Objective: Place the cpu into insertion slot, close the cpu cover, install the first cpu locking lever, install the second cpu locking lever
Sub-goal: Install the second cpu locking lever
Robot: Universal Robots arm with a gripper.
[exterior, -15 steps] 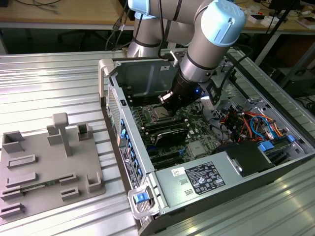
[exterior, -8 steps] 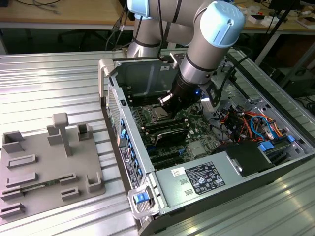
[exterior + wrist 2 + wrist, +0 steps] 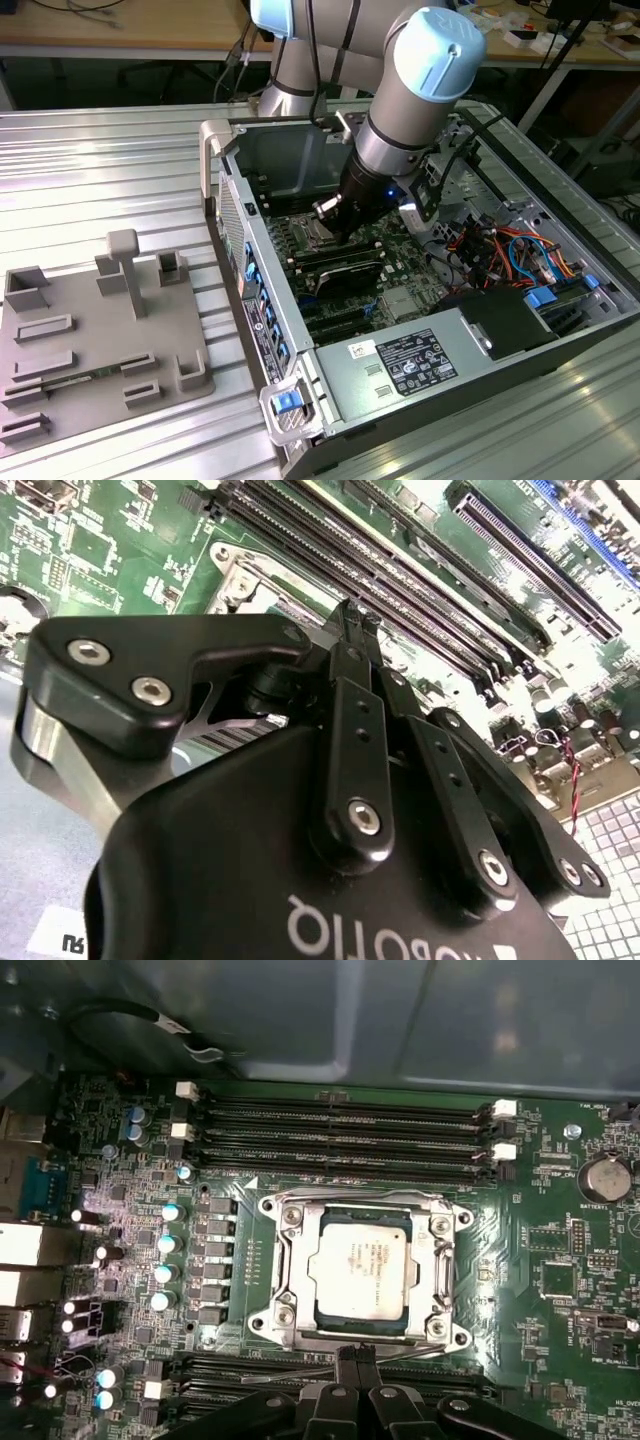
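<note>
In the first wrist view the cpu (image 3: 360, 1270) lies flat in the insertion slot (image 3: 268, 1322), its silver-grey top showing through the window of the cpu cover (image 3: 292, 1260), which is folded down over it. A thin metal locking lever (image 3: 285, 1371) runs along the socket edge nearest my fingertips. My gripper (image 3: 355, 1356) is shut, its tips together just beside that edge with nothing visible between them. The second wrist view shows the same shut gripper (image 3: 350, 615) over the socket corner (image 3: 240, 580). In the exterior view the gripper (image 3: 343, 238) reaches down into the open computer case (image 3: 215, 150).
Long black memory slots (image 3: 350, 1130) lie on both sides of the socket. A row of capacitors (image 3: 165, 1245) and a coin battery (image 3: 605, 1175) stand nearby. The case wall (image 3: 400, 1020) rises behind. Cables (image 3: 500, 250) and a power supply (image 3: 420, 360) show inside the case, and a grey fixture tray (image 3: 90, 340) outside.
</note>
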